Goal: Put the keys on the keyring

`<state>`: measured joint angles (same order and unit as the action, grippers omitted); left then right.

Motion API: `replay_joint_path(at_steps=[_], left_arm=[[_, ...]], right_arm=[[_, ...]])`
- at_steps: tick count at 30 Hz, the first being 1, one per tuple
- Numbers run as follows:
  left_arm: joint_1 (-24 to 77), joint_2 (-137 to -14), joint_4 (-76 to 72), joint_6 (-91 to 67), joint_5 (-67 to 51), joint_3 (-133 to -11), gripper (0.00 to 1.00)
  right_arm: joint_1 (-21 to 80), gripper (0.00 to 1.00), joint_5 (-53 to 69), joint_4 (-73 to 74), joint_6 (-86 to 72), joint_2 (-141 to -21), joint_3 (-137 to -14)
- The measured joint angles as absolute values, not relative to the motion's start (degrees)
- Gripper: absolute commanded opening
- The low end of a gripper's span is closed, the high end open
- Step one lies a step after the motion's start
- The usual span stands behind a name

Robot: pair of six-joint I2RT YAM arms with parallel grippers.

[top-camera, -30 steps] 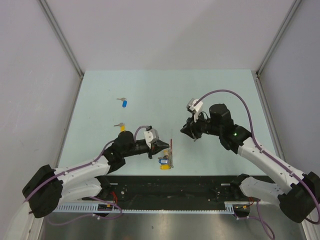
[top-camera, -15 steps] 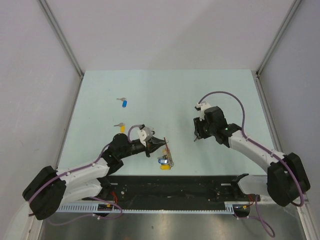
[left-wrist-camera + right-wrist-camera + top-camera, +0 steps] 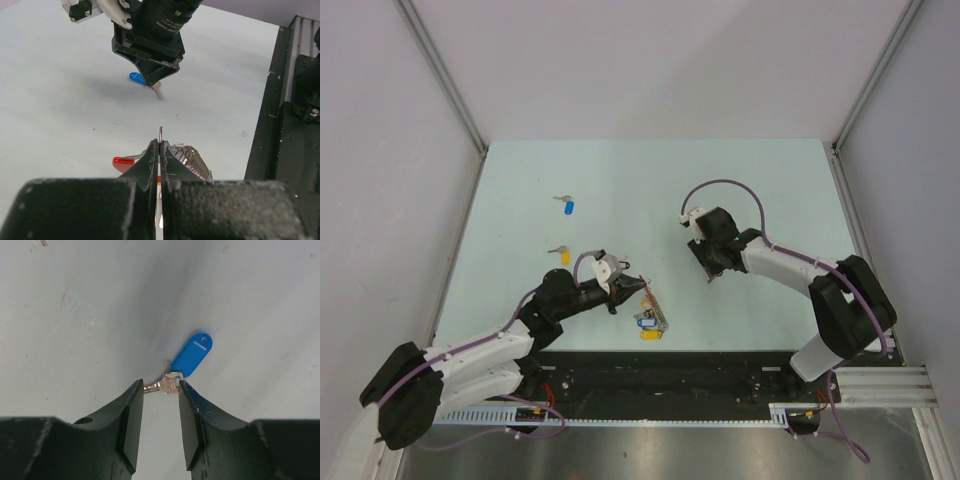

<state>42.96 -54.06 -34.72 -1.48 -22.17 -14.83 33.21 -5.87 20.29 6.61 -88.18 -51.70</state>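
My left gripper (image 3: 641, 288) is shut on the thin wire of the keyring (image 3: 656, 308). In the left wrist view the wire (image 3: 160, 134) rises between the closed jaws and a red key tag shows to their left. A blue and a yellow key (image 3: 646, 323) hang at the ring. My right gripper (image 3: 712, 275) is open and low over the table, its jaws either side of a silver key (image 3: 168, 384) with a blue tag (image 3: 192, 354). That key lies flat on the table. Two more keys lie at the far left, one with a blue tag (image 3: 567, 206) and one with a yellow tag (image 3: 561, 255).
A silver coil (image 3: 194, 159) hangs beside the ring, just right of my left jaws. The black rail (image 3: 660, 370) runs along the table's near edge, close in front of the keyring. White walls close in the left, right and far sides.
My right arm has folded in and come down, so its open jaws now straddle the blue-tag key. My left gripper has tilted the keyring slightly and kept hold of it.
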Motion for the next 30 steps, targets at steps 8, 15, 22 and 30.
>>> replay_joint_path(at_steps=[8,15,22,30], left_arm=[[42.94,-52.29,-33.01,-1.45,-19.2,-14.66,0.01],[42.94,-51.68,-32.62,-1.45,-18.33,-14.66,0.0],[42.94,-51.59,-32.4,-1.45,-18.37,-14.66,0.0],[42.94,-51.57,-32.4,-1.45,-18.48,-14.66,0.0]], right_arm=[[37.65,0.35,-13.56,31.09,11.09,-99.35,-64.12],[39.68,0.34,-18.46,37.6,12.43,-105.86,-69.36],[40.62,0.33,-21.91,41.56,12.75,-109.23,-71.26],[41.15,0.29,-24.67,43.11,13.87,-111.04,-72.05]])
